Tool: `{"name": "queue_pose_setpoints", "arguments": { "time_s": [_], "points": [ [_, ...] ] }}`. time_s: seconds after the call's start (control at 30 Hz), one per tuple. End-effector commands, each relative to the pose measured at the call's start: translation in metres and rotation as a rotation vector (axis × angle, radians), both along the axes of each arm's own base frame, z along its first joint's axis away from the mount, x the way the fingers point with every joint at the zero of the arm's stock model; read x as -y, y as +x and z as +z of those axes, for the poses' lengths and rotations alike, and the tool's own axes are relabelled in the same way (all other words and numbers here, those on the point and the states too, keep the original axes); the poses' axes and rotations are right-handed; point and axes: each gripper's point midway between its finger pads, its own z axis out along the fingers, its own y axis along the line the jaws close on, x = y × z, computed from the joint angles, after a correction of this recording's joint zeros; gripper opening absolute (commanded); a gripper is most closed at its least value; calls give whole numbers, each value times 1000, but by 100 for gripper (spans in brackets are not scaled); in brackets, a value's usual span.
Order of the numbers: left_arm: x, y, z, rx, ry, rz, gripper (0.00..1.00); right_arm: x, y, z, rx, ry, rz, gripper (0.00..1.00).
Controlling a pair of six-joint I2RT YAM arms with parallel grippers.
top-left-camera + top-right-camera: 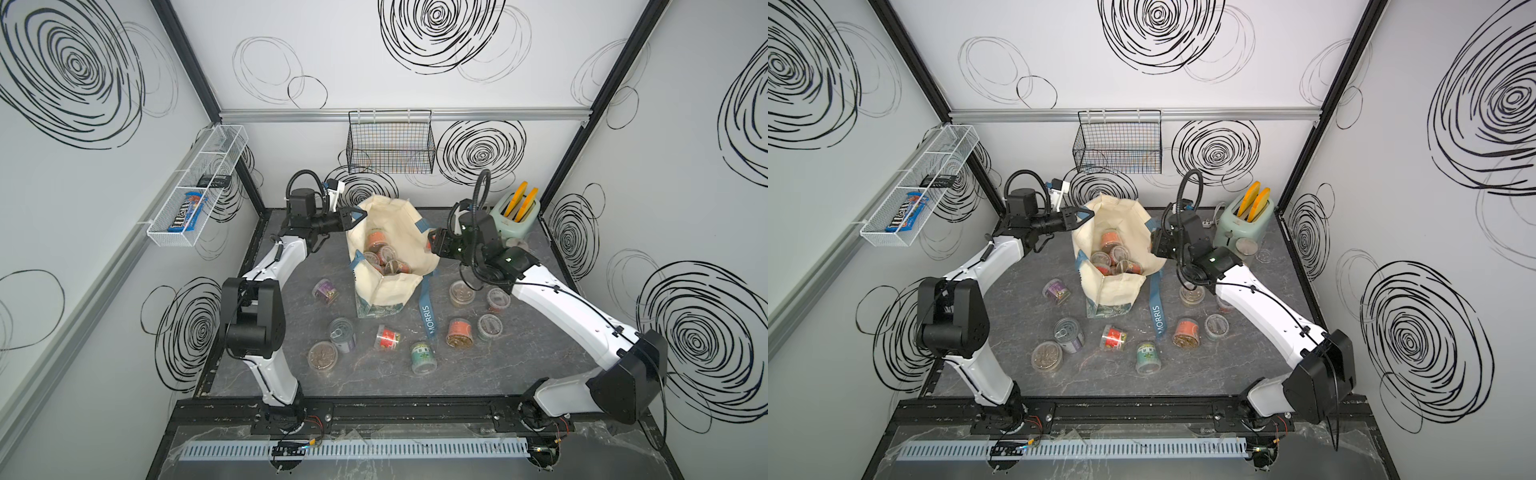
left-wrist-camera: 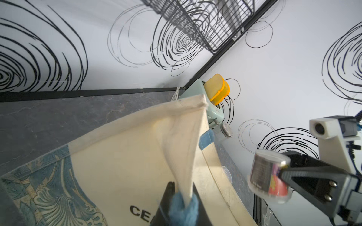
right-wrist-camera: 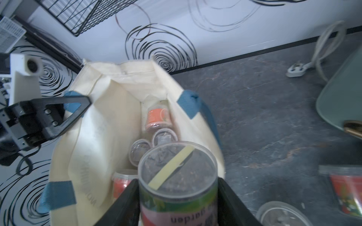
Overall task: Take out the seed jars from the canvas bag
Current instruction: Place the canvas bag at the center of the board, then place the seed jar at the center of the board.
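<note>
Right, in both top views the canvas bag stands mid-table with its mouth pulled wide. Your left gripper is clamped on its far-left rim and your right gripper sits at the opposite rim. Several seed jars are heaped inside. The loose jars are scattered around the bag, a few close beneath your right forearm, so a low outward swing could send them rolling. In the left wrist view, your left fingers pinch a fold of canvas together with the blue handle. That is a thin purchase, and if it slips the wall will likely slump over the heap. The same view shows the right jaws pressed onto one seed jar, which hangs in the air at about rim height, beyond the bag's wall. In the right wrist view that jar fills the gap between the fingers, gripped on its label with the taped lid proud. The plastic looks slick, so a jerk could twist it loose and drop it back among the others. Watch the mint toaster too: it stands in the back right corner, leaving you open table this side of it to set the jar down.
</note>
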Motion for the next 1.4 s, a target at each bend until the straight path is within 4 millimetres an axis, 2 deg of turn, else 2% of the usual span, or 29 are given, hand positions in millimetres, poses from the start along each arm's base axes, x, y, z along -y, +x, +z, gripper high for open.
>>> {"name": "queue_pose_setpoints", "arguments": {
  "time_s": [0.0, 0.07, 0.2, 0.3, 0.4, 0.73, 1.03, 1.3, 1.37],
  "points": [
    [-9, 9, 19, 79, 12, -6, 22, 26, 8, -10, 9, -57, -29, 60],
    [-16, 11, 18, 74, 15, 11, 27, 39, 15, -17, 20, -82, -50, 61],
    [-28, 12, 18, 71, 25, 38, 46, 63, 30, -35, 67, -111, -86, 60],
    [-34, 8, 18, 64, 42, 41, 57, 77, 41, -58, 63, -148, -104, 61],
    [-42, 3, 17, 46, 52, 50, 64, 89, 51, -86, 14, -190, -138, 61],
    [-84, -21, 14, -9, 130, 102, 81, 97, 86, -148, -107, -279, -179, 62],
    [-113, -39, 16, -39, 218, 162, 84, 99, 103, -182, -148, -317, -190, 63],
    [-137, -58, 11, -90, 336, 219, 85, 99, 101, -190, -154, -331, -183, 64],
    [-138, -66, 10, -127, 344, 225, 85, 100, 99, -190, -148, -333, -179, 65]
  ]
}}
